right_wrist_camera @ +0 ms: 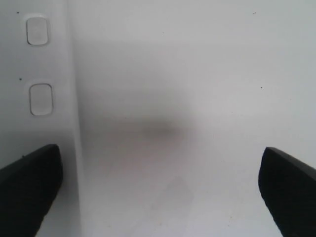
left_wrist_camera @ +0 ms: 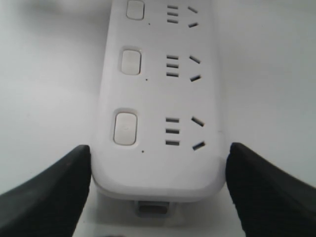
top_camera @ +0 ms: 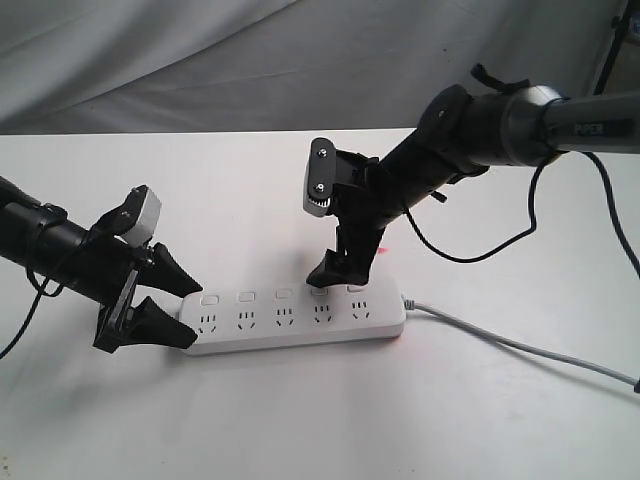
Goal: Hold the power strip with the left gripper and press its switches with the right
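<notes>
Lower middle of the exterior frame: the strip (top_camera: 300, 325) is lying flat on the white tabletop (top_camera: 300, 430), its cord (top_camera: 500, 340) trailing off to the right. The left gripper (top_camera: 195, 315) is taking care of the holding half of the job, its jaws pinching the strip's left end from both sides. The right gripper (top_camera: 338, 278) is coming in from the upper right with jaws spread wide and carrying nothing, one fingertip poised over the switches (top_camera: 283, 295) near the cord end, the other off the strip. Whether that tip is touching a button cannot be told, so the pressing looks at best under way, with switches further left seemingly waiting.
</notes>
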### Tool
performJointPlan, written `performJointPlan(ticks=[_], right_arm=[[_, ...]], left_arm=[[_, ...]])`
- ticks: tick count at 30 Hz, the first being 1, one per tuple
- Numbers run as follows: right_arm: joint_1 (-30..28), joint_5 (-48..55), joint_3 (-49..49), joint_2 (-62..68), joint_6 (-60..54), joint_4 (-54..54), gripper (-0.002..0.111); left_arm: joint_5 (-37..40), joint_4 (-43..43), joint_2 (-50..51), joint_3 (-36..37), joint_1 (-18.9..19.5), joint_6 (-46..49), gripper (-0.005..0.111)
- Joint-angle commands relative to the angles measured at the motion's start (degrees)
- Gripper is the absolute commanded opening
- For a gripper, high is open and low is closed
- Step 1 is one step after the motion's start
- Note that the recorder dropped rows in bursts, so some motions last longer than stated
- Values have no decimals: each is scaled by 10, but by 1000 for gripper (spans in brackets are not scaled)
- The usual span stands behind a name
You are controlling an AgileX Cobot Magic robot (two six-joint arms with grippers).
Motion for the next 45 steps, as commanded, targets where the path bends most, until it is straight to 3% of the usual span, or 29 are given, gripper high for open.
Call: performJointPlan(ticks=[1, 7, 27, 45], right_arm=[[13, 4, 10, 13, -10, -65, 105], [30, -3, 11, 13, 18, -111, 105], [23, 8, 11, -55, 3, -18, 105], [-27, 54, 11, -55, 6, -18, 105]], left_arm=[[-34, 44, 14, 7, -5, -1, 48], [-34, 44, 14, 7, -5, -1, 48], [-34, 44, 14, 7, -5, -1, 48], [-34, 44, 14, 7, -5, -1, 48]])
